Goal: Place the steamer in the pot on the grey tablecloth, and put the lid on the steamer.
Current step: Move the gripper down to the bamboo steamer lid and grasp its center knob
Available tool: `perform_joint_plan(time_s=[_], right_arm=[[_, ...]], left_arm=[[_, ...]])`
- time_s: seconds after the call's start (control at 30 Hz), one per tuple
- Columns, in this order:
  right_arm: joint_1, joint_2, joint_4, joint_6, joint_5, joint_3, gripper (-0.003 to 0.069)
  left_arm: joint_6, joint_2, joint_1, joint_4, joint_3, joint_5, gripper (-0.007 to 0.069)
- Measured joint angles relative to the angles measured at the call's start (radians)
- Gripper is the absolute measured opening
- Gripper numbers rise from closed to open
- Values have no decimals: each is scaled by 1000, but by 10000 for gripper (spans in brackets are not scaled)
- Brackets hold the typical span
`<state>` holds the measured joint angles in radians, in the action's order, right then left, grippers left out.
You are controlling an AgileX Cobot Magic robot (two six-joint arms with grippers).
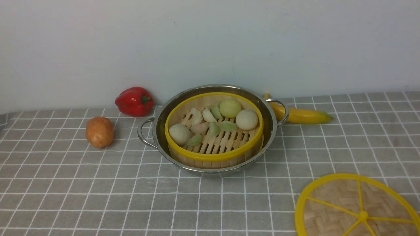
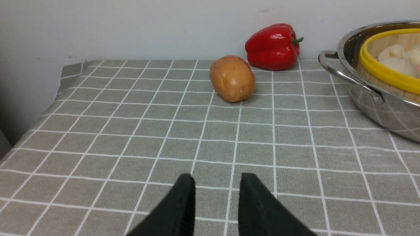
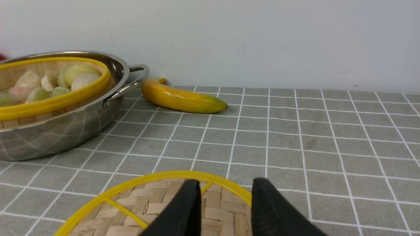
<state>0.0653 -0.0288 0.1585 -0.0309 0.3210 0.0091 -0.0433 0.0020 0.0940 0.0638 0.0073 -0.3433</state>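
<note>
The steamer (image 1: 214,131), a yellow-rimmed bamboo basket with pale buns and dumplings, sits inside the shiny steel pot (image 1: 160,131) on the grey tablecloth (image 1: 82,190). The lid (image 1: 356,206), a flat woven disc with yellow spokes, lies on the cloth at the front right. Neither gripper shows in the front view. My left gripper (image 2: 216,183) hangs open and empty over bare cloth, left of the pot (image 2: 377,108). My right gripper (image 3: 225,188) is open and empty above the far edge of the lid (image 3: 157,206), right of the pot (image 3: 65,131) and steamer (image 3: 55,98).
A red pepper (image 1: 134,101) and a potato (image 1: 99,131) lie left of the pot. A banana (image 1: 303,115) lies behind the pot's right handle, near the pale wall. The cloth's left edge (image 2: 59,88) drops off in the left wrist view.
</note>
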Motion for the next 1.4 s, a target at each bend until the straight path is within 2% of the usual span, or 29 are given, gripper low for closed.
perform_joint_plan(time_s=[0.4, 0.53, 0.6, 0.73, 0.8, 0.97, 1.07, 1.2, 1.23, 1.27, 1.3, 1.4], right_arm=[[0, 0, 0, 0, -1, 0, 243], [0, 0, 61, 31, -22, -28, 243], [0, 1, 87, 31, -10, -86, 243], [0, 3, 106, 12, 118, -269, 243], [0, 4, 107, 4, 245, -385, 243], [0, 4, 158, 3, 264, -497, 243], [0, 3, 162, -55, 319, -532, 243], [0, -83, 163, -224, 584, -621, 243], [0, -91, 163, -233, 599, -626, 243], [0, -127, 162, -266, 659, -646, 243], [0, -238, 156, -343, 794, -693, 243], [0, -422, 154, -441, 888, -744, 243]], left_arm=[[0, 0, 0, 0, 0, 0, 202], [1, -1, 0, 0, 0, 0, 212], [1, -1, 0, 0, 0, 0, 216], [1, -1, 0, 0, 0, 0, 223], [1, -1, 0, 0, 0, 0, 224], [1, -1, 0, 0, 0, 0, 233], [1, -1, 0, 0, 0, 0, 233], [1, -1, 0, 0, 0, 0, 243], [1, -1, 0, 0, 0, 0, 243], [1, -1, 0, 0, 0, 0, 243], [1, -1, 0, 0, 0, 0, 243], [0, -1, 0, 0, 0, 0, 243]])
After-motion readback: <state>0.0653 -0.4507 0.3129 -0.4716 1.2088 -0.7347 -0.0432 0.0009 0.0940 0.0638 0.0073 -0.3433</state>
